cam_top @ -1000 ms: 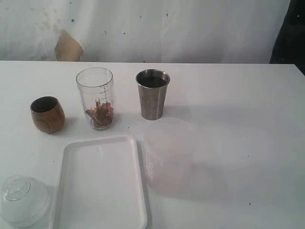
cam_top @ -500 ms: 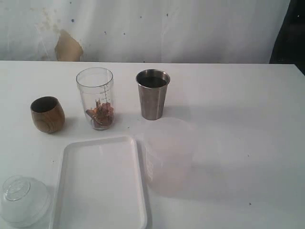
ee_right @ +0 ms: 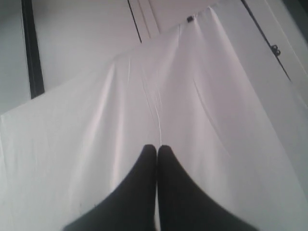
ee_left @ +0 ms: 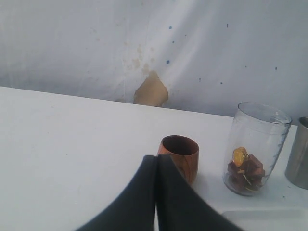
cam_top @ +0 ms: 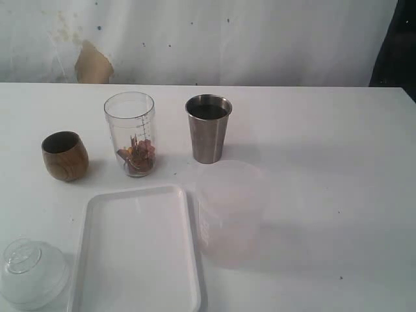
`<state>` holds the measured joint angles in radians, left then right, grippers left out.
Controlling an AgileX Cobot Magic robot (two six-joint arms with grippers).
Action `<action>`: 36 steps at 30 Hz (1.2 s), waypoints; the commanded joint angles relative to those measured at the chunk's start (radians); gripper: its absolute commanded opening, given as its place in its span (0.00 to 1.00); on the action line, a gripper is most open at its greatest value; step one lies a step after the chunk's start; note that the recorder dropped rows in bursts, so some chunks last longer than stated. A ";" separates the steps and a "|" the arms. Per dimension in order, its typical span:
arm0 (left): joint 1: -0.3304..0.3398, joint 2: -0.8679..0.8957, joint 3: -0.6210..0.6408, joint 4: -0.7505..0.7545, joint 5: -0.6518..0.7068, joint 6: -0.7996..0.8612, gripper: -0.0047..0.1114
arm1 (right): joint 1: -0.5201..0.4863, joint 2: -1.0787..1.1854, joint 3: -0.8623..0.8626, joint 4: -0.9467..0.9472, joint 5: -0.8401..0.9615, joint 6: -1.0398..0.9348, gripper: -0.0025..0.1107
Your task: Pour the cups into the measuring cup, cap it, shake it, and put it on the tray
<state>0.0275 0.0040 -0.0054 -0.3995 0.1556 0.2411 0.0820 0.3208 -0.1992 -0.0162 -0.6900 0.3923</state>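
Left pincer (ee_left: 156,161), closed and empty, is held well back from the wooden cup (ee_left: 179,155), the measuring cup (ee_left: 254,144) beside that cup; right pincer (ee_right: 157,150) is likewise closed, empty.

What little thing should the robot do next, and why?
Probably open the right gripper and bring it down toward the metal cup. The gripper is shut with nothing in it. The cup stands upright on the table, beside the uncapped measuring cup it has to be poured into.
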 commanded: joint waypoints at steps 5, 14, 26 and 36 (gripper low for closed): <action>-0.001 -0.004 0.005 0.004 -0.009 0.003 0.04 | 0.007 0.572 -0.170 -0.165 -0.019 0.004 0.02; -0.001 -0.004 0.005 0.004 -0.009 0.001 0.04 | -0.003 1.193 -0.390 -0.512 -0.133 0.137 0.02; -0.001 -0.004 0.005 0.002 -0.012 0.001 0.04 | -0.219 1.621 -0.943 -1.628 -0.426 0.791 0.02; -0.001 -0.004 0.005 0.001 -0.014 -0.001 0.04 | -0.223 1.812 -1.026 -1.580 -0.467 0.550 0.02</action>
<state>0.0275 0.0040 -0.0054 -0.3995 0.1556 0.2411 -0.1377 2.0980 -1.2176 -1.6506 -1.1366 1.0225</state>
